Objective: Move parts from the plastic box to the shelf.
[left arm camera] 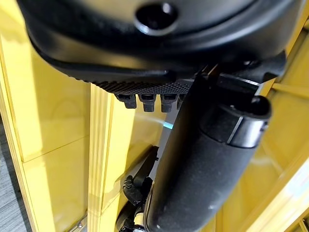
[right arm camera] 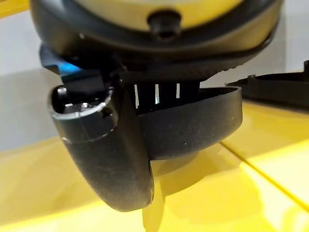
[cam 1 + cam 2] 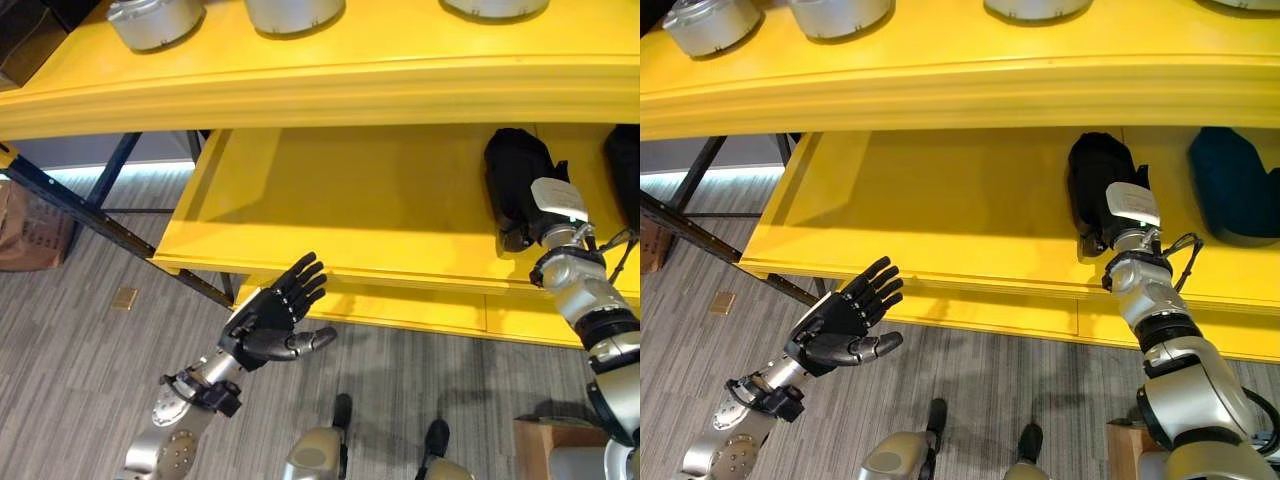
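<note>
Silver parts (image 3: 152,22): we've got round metal ones lined up on the top board of the shelf (image 3: 330,80), far left and running right along it.
Box on floor (image 3: 28,228): a brown one sits at the far left, behind a dark slanted leg (image 3: 90,215).
Small tag (image 3: 124,298): a little tan square on the grey floor (image 3: 90,340), left of our left hand.
Left hand (image 3: 270,318): our left arm comes up from the lower left and the hand hangs in the air in front of the lower board's (image 3: 350,210) front edge, not touching it. Palm faces right, fingers straight and spread a bit, pointing up and to the right, thumb sticking out sideways to the right. It's holding nothing.
Lower board: yellow and bare across its left half.
Right hand (image 3: 1102,195): our right arm reaches up from the lower right, forearm nearly straight up, and the hand is in over the lower board on the right side. In the right wrist view the thumb and fingers curl round a black part (image 2: 193,128), which sits low over the yellow surface; whether it touches the board we can't tell.
Dark part (image 3: 1232,185): another one lies on the lower board just right of the right hand, apart from it.
</note>
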Available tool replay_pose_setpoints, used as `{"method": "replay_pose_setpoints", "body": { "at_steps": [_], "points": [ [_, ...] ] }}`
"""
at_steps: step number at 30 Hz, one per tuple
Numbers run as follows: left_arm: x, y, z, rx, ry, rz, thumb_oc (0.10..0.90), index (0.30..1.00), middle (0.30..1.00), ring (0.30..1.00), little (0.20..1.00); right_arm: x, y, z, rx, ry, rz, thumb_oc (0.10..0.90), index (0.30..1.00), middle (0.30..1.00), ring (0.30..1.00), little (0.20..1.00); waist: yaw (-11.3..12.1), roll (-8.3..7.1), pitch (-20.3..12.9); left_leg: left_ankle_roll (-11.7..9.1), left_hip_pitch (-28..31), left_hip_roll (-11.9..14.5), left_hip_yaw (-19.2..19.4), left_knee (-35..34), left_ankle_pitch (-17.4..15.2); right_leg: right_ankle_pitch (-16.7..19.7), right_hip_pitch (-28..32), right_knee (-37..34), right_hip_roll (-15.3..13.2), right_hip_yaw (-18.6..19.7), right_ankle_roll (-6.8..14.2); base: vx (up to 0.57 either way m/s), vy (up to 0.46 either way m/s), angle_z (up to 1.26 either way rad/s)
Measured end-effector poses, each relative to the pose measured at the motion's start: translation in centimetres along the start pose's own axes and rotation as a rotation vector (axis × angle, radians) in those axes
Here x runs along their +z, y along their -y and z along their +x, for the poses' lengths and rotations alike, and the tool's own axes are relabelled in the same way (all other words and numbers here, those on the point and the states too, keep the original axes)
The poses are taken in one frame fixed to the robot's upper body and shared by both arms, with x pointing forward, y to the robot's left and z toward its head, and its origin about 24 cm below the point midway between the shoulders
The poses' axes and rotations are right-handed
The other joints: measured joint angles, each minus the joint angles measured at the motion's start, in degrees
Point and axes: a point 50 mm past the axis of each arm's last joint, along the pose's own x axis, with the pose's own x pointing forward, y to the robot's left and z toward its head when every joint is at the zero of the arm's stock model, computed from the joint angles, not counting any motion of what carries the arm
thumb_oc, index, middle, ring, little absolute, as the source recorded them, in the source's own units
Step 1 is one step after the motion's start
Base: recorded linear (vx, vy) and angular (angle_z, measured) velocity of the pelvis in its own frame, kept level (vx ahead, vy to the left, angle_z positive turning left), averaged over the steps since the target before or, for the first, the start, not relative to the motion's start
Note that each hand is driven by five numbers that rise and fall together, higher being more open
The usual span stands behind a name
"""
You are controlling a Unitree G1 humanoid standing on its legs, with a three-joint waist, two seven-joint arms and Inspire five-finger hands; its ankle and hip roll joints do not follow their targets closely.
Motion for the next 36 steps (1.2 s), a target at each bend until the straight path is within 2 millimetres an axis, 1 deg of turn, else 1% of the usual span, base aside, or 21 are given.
{"method": "replay_pose_setpoints", "body": {
  "at_steps": [4,7,8,10,11,12,13,14,16,19,20,22,31,36],
  "points": [
    [-0.3,0.2,0.1,0.003,0.003,-0.014,0.9,1.0,1.0,1.0,1.0,-0.4,-0.3,0.0,0.006,-0.051,-0.001,0.4,0.3,0.3,0.3,0.3,0.5,0.47,-0.3,0.3,-0.5,-0.4,-0.1,0.0,0.2,0.0,-0.4,0.0,-0.4,-0.2,0.2,-0.07,0.045,0.04],
    [-0.5,0.3,0.2,0.017,0.003,-0.015,0.9,1.0,1.0,1.0,1.0,-1.0,0.1,0.3,-0.006,-0.111,0.028,0.4,0.3,0.3,0.3,0.3,0.9,0.97,-0.4,0.5,-2.6,-0.5,-0.6,0.1,0.6,0.4,-2.2,0.0,-0.4,-0.5,0.2,-0.08,0.016,0.06],
    [-0.5,0.4,0.3,0.021,0.003,-0.016,0.9,1.0,1.0,1.0,1.0,-1.0,0.2,0.3,-0.011,-0.12,0.043,0.529,0.481,0.481,0.481,0.481,0.9,1.0,-0.4,0.5,-3.1,-0.5,-0.8,0.1,0.8,0.5,-2.6,0.0,-0.4,-0.6,0.2,-0.03,0.0,0.1],
    [-0.7,0.3,0.2,0.032,0.001,-0.02,0.9,1.0,1.0,1.0,1.0,-1.0,0.2,0.3,-0.017,-0.138,0.072,0.694,0.712,0.712,0.712,0.712,0.9,1.02,-0.4,0.5,-3.1,-0.4,-1.0,0.1,0.8,0.5,-2.6,0.0,-0.3,-0.8,0.2,-0.05,-0.002,0.05],
    [-0.6,0.3,0.3,0.032,0.007,-0.017,0.9,1.0,1.0,1.0,1.0,-1.0,0.3,0.4,-0.026,-0.142,0.077,0.675,0.684,0.684,0.684,0.684,0.9,1.08,-0.4,0.5,-3.3,-0.4,-1.1,0.1,0.9,0.5,-2.6,0.0,-0.2,-0.9,0.2,-0.06,-0.007,0.04],
    [-0.5,0.3,0.4,0.03,0.012,-0.015,0.9,1.0,1.0,1.0,1.0,-1.0,0.4,0.4,-0.041,-0.146,0.076,0.814,0.879,0.879,0.879,0.879,0.9,1.13,-0.4,0.4,-3.6,-0.3,-1.2,0.1,1.0,0.5,-2.9,0.0,-0.2,-1.1,0.2,-0.07,-0.014,0.06],
    [-0.4,0.3,0.5,0.027,0.018,-0.011,0.9,1.0,1.0,1.0,1.0,-1.0,0.7,0.6,-0.049,-0.152,0.078,0.9,1.0,1.0,1.0,1.0,0.9,1.13,-0.4,0.5,-4.2,-0.3,-1.3,0.2,1.2,0.4,-3.3,0.0,-0.2,-1.2,0.1,-0.07,-0.027,0.06],
    [-0.2,0.3,0.6,0.023,0.025,-0.007,0.9,1.0,1.0,1.0,1.0,-0.7,1.5,1.0,-0.073,-0.148,0.084,0.9,1.0,1.0,1.0,1.0,0.9,1.12,-0.4,0.5,-5.2,-0.3,-1.4,0.2,1.5,0.6,-4.4,0.0,0.0,-1.3,0.1,-0.06,-0.047,0.04],
    [0.0,0.3,0.9,0.014,0.033,-0.001,0.9,1.0,1.0,1.0,1.0,-0.4,2.1,1.2,-0.105,-0.141,0.081,0.9,1.0,1.0,1.0,1.0,1.0,1.07,-0.4,0.4,-6.1,-0.3,-1.7,0.2,1.9,0.9,-5.0,0.0,0.1,-1.6,0.1,-0.04,-0.051,0.08],
    [0.1,0.3,1.0,0.012,0.04,0.003,0.9,1.0,1.0,1.0,1.0,-0.4,2.1,1.2,-0.115,-0.145,0.068,0.9,1.0,1.0,1.0,1.0,1.4,0.73,-0.1,0.4,-6.2,-0.2,-2.1,0.2,2.0,0.9,-5.0,0.0,0.2,-1.8,0.1,-0.02,-0.049,0.07],
    [0.1,0.3,1.0,0.012,0.04,0.004,0.9,1.0,1.0,1.0,1.0,-0.3,2.0,1.3,-0.115,-0.139,0.067,0.9,1.0,1.0,1.0,1.0,1.4,-0.01,0.4,0.4,-6.2,-0.2,-2.1,0.2,2.0,0.9,-5.0,0.0,0.3,-1.8,0.0,-0.01,-0.043,0.01],
    [0.2,0.3,1.2,0.009,0.044,0.007,0.9,1.0,1.0,1.0,1.0,-0.1,1.9,1.3,-0.111,-0.115,0.03,0.9,1.0,1.0,1.0,1.0,1.4,-0.58,0.7,0.4,-6.2,-0.2,-2.1,0.2,2.0,1.1,-4.9,0.0,0.3,-1.8,-0.2,-0.02,-0.038,0.0],
    [0.3,0.3,1.2,-0.003,0.046,0.006,0.9,1.0,1.0,1.0,1.0,0.7,1.8,1.3,-0.122,-0.045,-0.006,0.9,1.0,1.0,1.0,1.0,1.2,-0.77,0.8,0.4,-6.9,-0.2,-2.0,0.2,2.0,1.1,-5.8,0.0,0.3,-1.7,-0.2,0.0,0.0,0.0],
    [0.3,0.4,1.2,-0.026,0.046,0.005,0.9,1.0,1.0,1.0,1.0,1.2,2.0,1.3,-0.147,-0.014,0.004,0.9,1.0,1.0,1.0,1.0,1.1,-0.78,0.8,0.4,-6.9,-0.1,-1.9,0.2,2.0,1.2,-5.8,0.0,0.3,-1.7,-0.2,0.0,0.0,0.0]
  ]
}}
